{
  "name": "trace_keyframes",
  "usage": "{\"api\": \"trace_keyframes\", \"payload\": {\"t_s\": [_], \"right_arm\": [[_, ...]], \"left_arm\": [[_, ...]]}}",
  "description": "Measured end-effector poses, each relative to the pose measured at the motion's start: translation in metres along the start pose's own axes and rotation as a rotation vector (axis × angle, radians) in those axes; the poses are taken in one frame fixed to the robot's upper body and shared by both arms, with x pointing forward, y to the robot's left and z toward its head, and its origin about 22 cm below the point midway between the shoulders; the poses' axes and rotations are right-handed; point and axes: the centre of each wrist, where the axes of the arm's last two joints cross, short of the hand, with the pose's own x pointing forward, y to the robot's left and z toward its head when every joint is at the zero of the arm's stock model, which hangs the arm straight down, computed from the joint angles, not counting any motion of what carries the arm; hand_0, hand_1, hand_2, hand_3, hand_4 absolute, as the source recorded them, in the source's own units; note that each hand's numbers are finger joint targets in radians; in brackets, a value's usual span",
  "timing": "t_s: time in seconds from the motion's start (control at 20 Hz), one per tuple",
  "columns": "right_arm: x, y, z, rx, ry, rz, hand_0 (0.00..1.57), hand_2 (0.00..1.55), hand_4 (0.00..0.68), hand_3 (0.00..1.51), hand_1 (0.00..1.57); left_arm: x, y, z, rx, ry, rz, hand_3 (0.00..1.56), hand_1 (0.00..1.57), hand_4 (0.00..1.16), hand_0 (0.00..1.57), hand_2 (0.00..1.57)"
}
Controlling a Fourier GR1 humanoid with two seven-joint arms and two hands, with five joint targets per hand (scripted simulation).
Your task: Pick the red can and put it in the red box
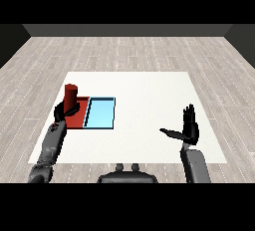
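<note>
Fingers (63,109) of the left hand (63,111) curled round the red can (70,97), upright over the red tray (78,120) at its far left corner. Pick done; release seemingly left, can not visibly set down. Beside it, light blue tray (99,114). Right hand (188,129) spread, well apart above the bench (149,90)

- On my worktop (144,90) two trays lie side by side at the left, edges touching.
- The outer tray (78,118) is leftmost; the inner tray (101,114) sits just right of it.
- The can (71,97) stands upright over the outer tray's far part, with my left hand (66,110) at its base.
- My right hand (188,131) is above the worktop's near right part, well apart from both trays.
</note>
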Motion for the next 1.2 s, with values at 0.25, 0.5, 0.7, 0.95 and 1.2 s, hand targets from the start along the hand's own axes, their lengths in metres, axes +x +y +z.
{"api": "trace_keyframes", "payload": {"t_s": [0.25, 0.5, 0.7, 0.95, 1.2], "right_arm": [[-0.013, -0.001, -0.002, -0.016, 0.017, 0.034, 0.0, 0.0, 0.0, 0.0, 0.0], [-0.014, -0.005, -0.015, -0.032, 0.029, 0.061, 0.0, 0.0, 0.0, 0.0, 0.0], [-0.019, -0.006, -0.016, -0.034, 0.037, 0.066, 0.0, 0.0, 0.0, 0.0, 0.0], [-0.017, -0.002, -0.018, -0.029, 0.025, 0.061, 0.0, 0.0, 0.0, 0.0, 0.0], [-0.007, -0.006, -0.017, -0.012, 0.003, 0.056, 0.0, 0.0, 0.0, 0.0, 0.0]], "left_arm": [[-0.031, -0.004, -0.003, 0.015, 0.162, -0.119, 0.12, 0.03, 0.71, 0.03, 0.37], [-0.056, -0.017, 0.007, -0.017, 0.314, -0.231, 0.59, 0.95, 0.61, 0.95, 0.96], [-0.062, -0.015, 0.007, -0.02, 0.374, -0.242, 0.0, 0.82, 0.72, 0.82, 0.77], [-0.063, -0.001, 0.003, -0.04, 0.443, -0.281, 0.0, 0.0, 0.0, 0.0, 0.0], [-0.065, 0.023, -0.001, -0.018, 0.374, -0.165, 0.0, 0.0, 0.0, 0.0, 0.0]]}}
